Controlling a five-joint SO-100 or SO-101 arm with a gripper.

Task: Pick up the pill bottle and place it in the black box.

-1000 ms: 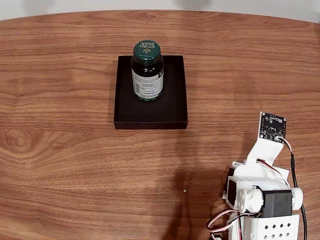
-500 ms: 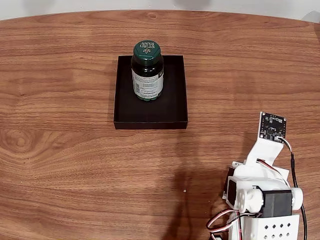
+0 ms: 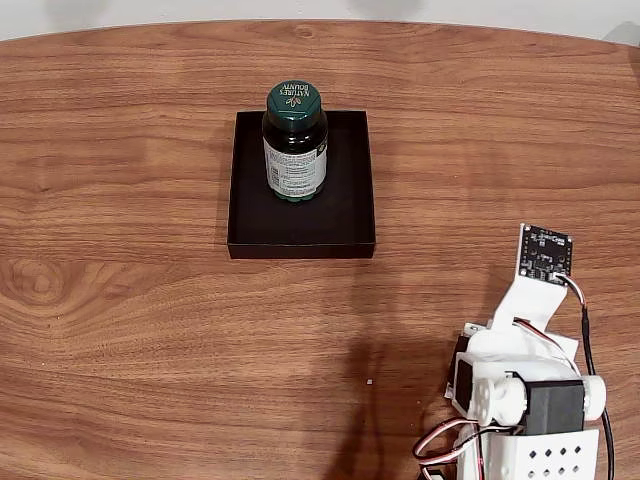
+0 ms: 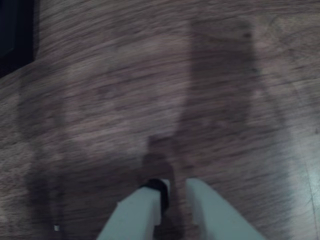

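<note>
In the fixed view we see the pill bottle standing upright inside the black box, toward its far edge, green cap up and white label facing us; the box sits on the wooden table, well apart from the folded white arm at the lower right; in the wrist view the gripper hangs over bare wood, its two white fingers nearly together with only a narrow gap and nothing held; a dark corner of the box shows at the upper left.
</note>
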